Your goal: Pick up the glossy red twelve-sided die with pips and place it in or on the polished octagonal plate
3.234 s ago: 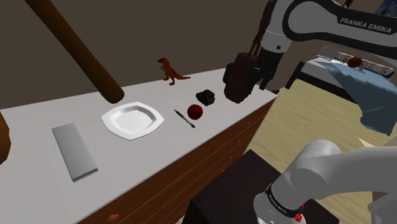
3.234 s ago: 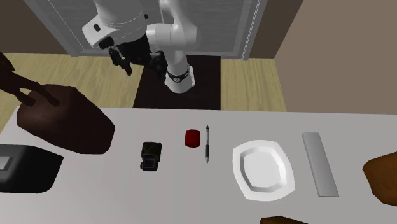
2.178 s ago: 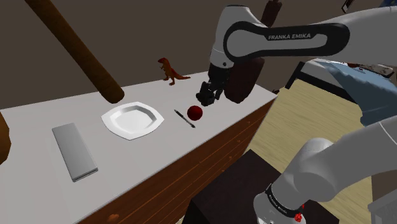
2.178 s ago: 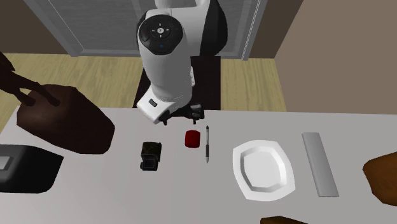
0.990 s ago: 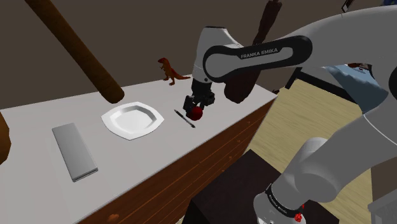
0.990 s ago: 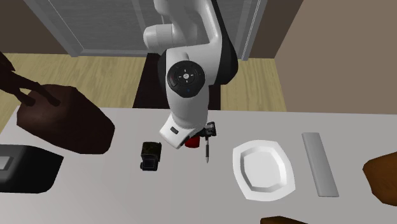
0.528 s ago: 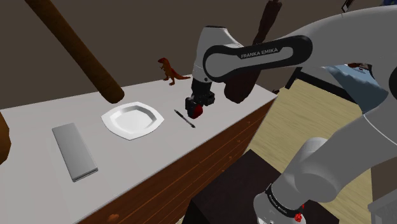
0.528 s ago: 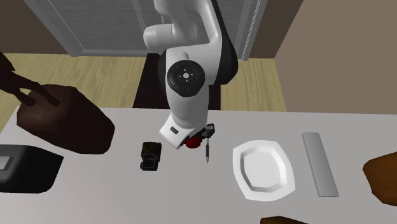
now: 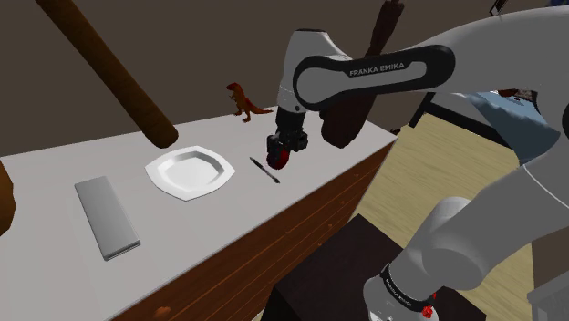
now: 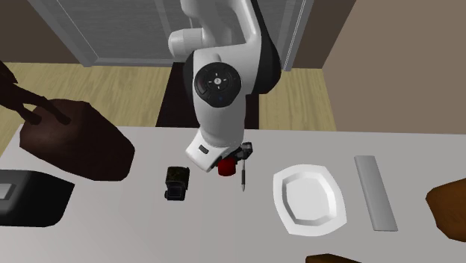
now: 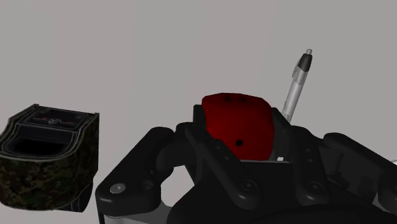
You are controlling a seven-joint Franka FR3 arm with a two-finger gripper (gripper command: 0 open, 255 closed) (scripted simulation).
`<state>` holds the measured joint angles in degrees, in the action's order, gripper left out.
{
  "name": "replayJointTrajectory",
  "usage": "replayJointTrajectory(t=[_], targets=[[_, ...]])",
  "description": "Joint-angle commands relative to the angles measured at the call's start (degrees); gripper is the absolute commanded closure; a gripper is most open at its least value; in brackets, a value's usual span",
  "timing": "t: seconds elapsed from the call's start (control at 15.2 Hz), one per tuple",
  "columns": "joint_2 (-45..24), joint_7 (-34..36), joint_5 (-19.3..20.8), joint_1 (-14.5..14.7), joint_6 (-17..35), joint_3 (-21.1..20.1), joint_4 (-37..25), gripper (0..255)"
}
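**Clamping is done on the glossy red faceted die (image 9: pixel 282 162); the carry comes next**

Shoulder view: my black two-finger gripper (image 9: pixel 280 155) hangs low over the white tabletop (image 9: pixel 55 178) with the die in it, just beside the slim black pen (image 9: pixel 265 170). The elbow sits slightly higher than half a second ago, so I judge the lift is starting. The white octagonal plate (image 9: pixel 187 171) lies well apart, toward this view's left.

Second exterior view: the die (image 10: pixel 225 167) peeks out under the wrist, between the camouflage-patterned box (image 10: pixel 177 183) and the pen (image 10: pixel 243 175).

Wrist view: both fingers (image 11: pixel 215 151) are drawn in to the die's width and press its sides (image 11: pixel 238 124). I cannot tell whether it has cleared the tabletop.
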<state>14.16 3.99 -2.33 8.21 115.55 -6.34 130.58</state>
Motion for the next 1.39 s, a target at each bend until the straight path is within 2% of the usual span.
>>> replayJointTrajectory(t=[0.0, 0.79, 0.92, 0.99, 1.06, 1.32], targets=[[0.26, -0.01, -0.03, -0.01, -1.56, 0.04, -1.18, 255], [1.88, 0.01, 0.0, -0.08, -10.92, 0.28, -8.91, 255], [-0.79, 2.51, -0.15, 0.81, -10.88, -1.34, -11.6, 255], [0.4, 1.53, -0.12, 0.49, -10.79, -0.73, -10.33, 255], [0.4, 1.53, -0.12, 0.49, -10.79, -0.73, -10.33, 0], [5.3, 1.58, -0.6, 1.54, -4.28, -1.7, 0.48, 0]])
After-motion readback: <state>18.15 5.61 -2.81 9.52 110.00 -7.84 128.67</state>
